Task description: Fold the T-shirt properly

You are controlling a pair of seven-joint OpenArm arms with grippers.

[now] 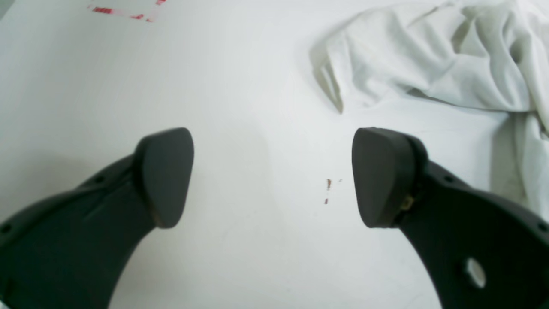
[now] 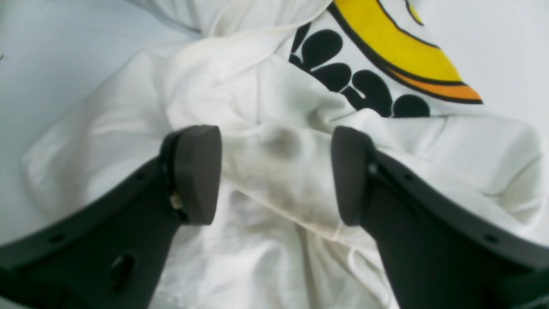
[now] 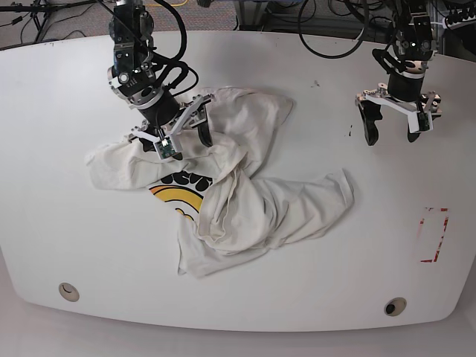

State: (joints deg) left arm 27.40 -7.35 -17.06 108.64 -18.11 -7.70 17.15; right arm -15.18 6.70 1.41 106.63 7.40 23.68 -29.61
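Jaws of the left gripper (image 1: 272, 178) stand wide apart over bare white table (image 1: 240, 86), nothing between them; it hangs clear of the cloth. Right gripper (image 2: 276, 174) has its jaws spread either side of a raised fold of the T-shirt (image 3: 238, 186); whether the pads press that fold, cannot tell. Shirt lies crumpled mid-table, yellow-orange and black print (image 2: 386, 56) partly showing. Red tape mark (image 3: 433, 234) near the table's edge.

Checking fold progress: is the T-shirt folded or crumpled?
Crumpled: the T-shirt lies bunched in uneven ridges, its print half buried.
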